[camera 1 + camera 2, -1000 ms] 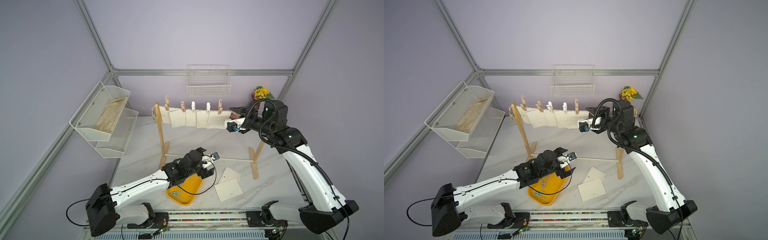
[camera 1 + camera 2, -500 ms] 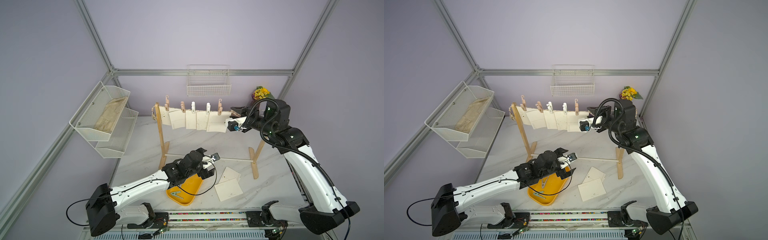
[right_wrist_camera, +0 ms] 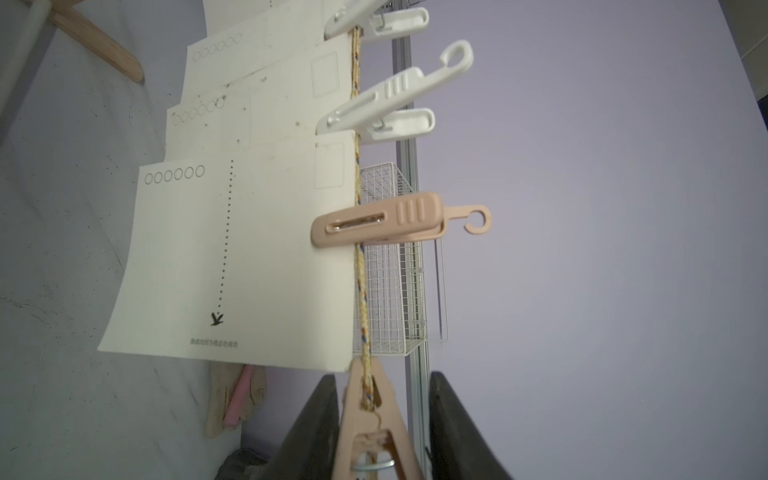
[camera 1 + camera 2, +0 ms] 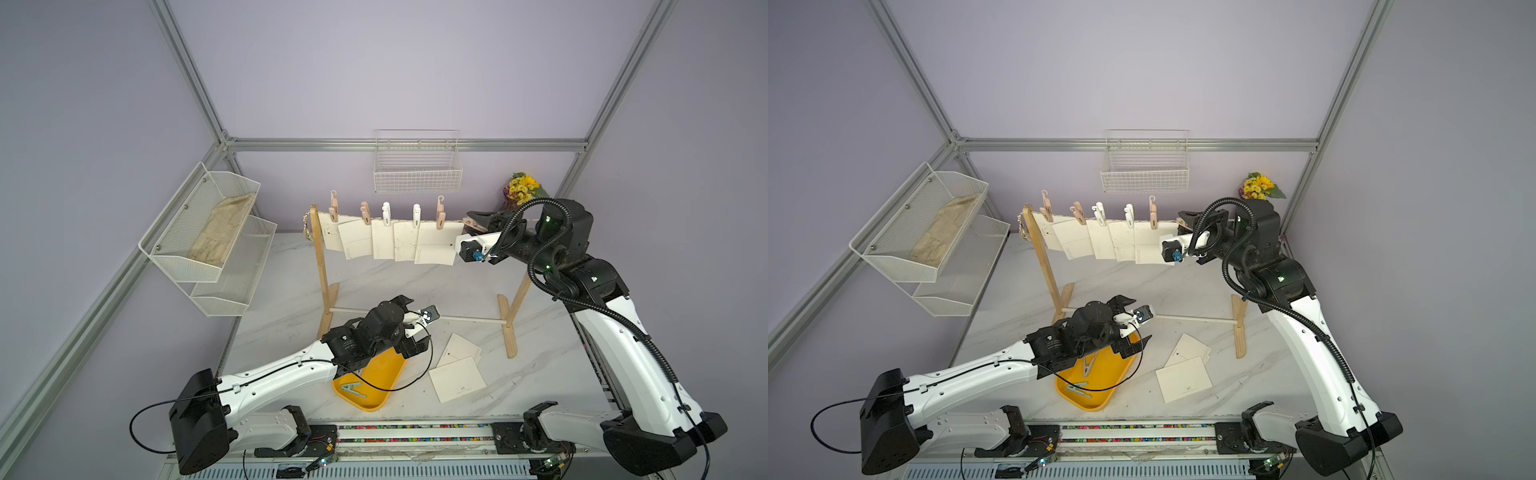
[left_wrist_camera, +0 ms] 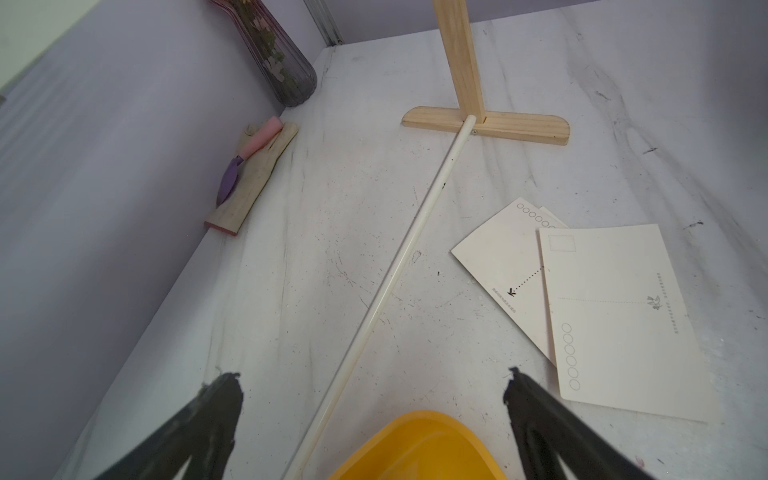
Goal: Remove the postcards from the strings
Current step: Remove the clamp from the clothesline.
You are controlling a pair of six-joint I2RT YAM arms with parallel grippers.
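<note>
The right claw (image 3: 382,376) is up at the string (image 3: 360,291), its jaws set narrow on either side of a pink clothespin (image 3: 370,419) that sits on that string; one finger lies against the peg's handle and the other is just beside it, so whether the peg is truly squeezed I cannot tell. Just ahead of this claw hangs the nearest postcard (image 3: 232,257), cream with a dotted line and a small dark mark, its near corner at the tip of that peg and its top edge pinned to the string by a second pink clothespin (image 3: 374,224). Farther from the claw along the string, more hanging postcards (image 4: 382,245) overlap one another, held by white clothespins (image 3: 386,99) and then pink ones; five cards hang in both top views. The left claw (image 5: 370,382) is low over the desk (image 5: 332,249), jaws spread wide with nothing between them. Right beneath it is the rim of a yellow tray (image 5: 415,444), which holds a pale clothespin (image 4: 353,388), and the rack's thin white rod (image 5: 415,224) runs forward from between its fingers. Ahead of it and off to one side, loose postcards (image 5: 615,316) lie flat on the desk, overlapping
</note>
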